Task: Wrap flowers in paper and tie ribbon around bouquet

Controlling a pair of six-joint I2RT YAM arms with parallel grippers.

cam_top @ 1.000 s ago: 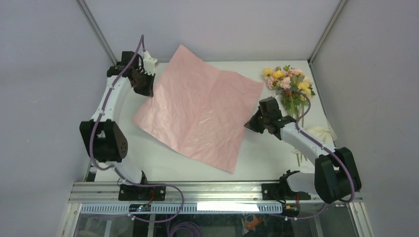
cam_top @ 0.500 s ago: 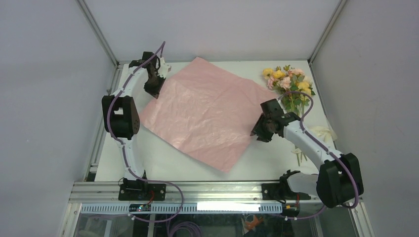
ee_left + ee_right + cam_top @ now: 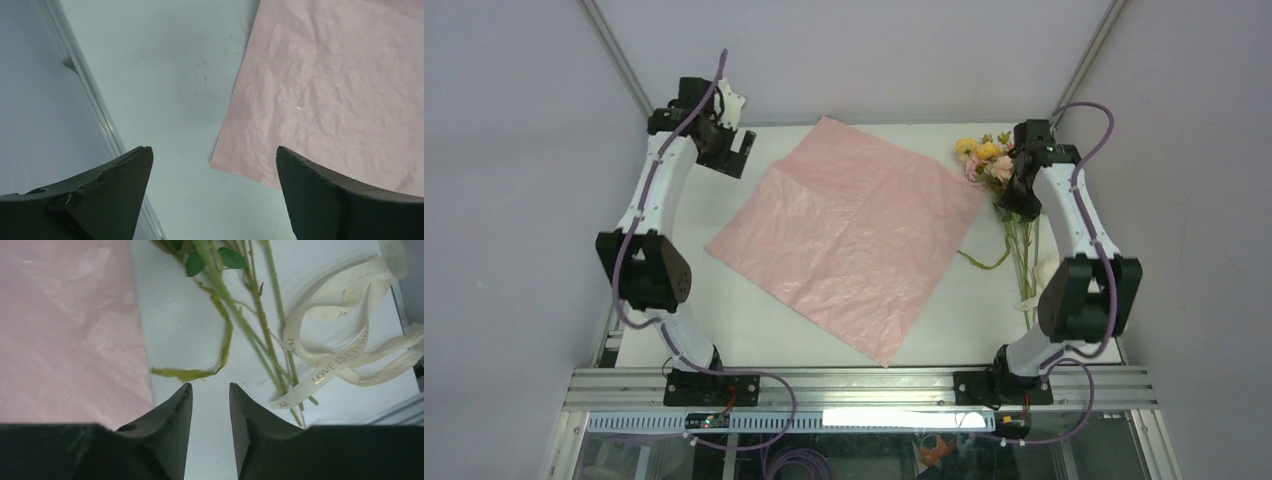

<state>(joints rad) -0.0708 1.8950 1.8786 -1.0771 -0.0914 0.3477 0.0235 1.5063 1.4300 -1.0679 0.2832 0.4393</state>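
Paper [image 3: 854, 235] lies flat on the white table [image 3: 754, 325], pale pink face up, set diamond-wise in mid-table between the two arms. Flowers [image 3: 980, 158] lie just off its right corner, blooms toward the far edge, stems running toward the near edge.

Top view: the right arm covers part of the stems and most of the ribbon. Right wrist view shows the ribbon [image 3: 327, 371] better, a loose cream coil with gold lettering, touching the stems on their right.

Left gripper [image 3: 214, 150]: jaws wide apart, holding nothing. One paper corner sits just ahead, between the two tips, not touched.

Right gripper [image 3: 210, 386]: jaws narrow, a slim gap, nothing in it. A bent green leaf lies just ahead of the tips, the stems lie ahead to the right, and the paper edge is to the left.
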